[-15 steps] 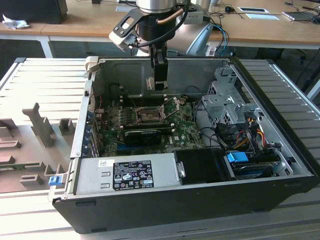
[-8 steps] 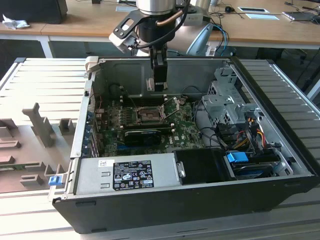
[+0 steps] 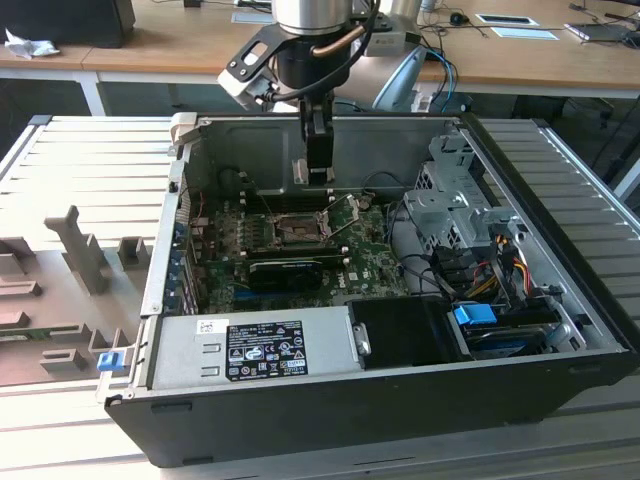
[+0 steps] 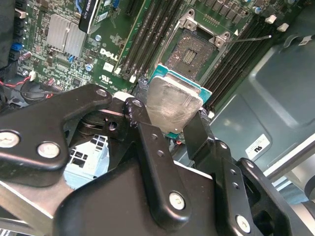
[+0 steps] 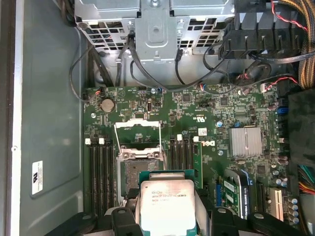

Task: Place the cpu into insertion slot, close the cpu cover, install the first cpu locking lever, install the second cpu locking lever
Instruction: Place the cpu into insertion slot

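1. In the exterior view the board (image 3: 372, 262) lies on the floor of the open case (image 3: 380, 400), nearer the wall on the exterior view's left.
2. The slot (image 3: 297, 231) sits near the board's far edge, empty, with its cover (image 5: 138, 123) swung up.
3. The gripper (image 3: 318, 172) hangs above the slot's far side, clamped on the cpu (image 4: 172, 103), which is clear of the board, silver top showing in both wrist views.
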Robot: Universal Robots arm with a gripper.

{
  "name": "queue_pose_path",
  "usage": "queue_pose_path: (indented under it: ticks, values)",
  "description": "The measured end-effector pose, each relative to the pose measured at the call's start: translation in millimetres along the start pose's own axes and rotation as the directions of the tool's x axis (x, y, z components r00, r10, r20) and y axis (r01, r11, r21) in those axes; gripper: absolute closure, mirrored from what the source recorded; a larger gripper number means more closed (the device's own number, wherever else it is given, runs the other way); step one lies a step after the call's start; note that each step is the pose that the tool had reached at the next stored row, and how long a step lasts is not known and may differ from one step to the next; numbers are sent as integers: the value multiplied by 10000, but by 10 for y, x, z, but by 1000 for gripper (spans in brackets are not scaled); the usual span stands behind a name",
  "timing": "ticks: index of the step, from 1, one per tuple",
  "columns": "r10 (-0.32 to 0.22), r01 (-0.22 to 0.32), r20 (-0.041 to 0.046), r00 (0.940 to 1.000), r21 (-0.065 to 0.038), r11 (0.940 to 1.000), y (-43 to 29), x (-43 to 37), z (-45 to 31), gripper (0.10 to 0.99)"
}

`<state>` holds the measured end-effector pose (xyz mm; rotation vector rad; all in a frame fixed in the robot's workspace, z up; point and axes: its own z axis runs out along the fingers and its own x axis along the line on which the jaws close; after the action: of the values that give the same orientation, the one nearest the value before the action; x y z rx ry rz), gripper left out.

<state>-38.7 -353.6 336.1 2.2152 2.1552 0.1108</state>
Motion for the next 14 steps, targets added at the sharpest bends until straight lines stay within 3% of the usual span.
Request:
queue_pose_path:
  ticks: [14]
  values:
    - [107, -107, 10, 9999, -2, 9999, -4, -1, 41, 553]
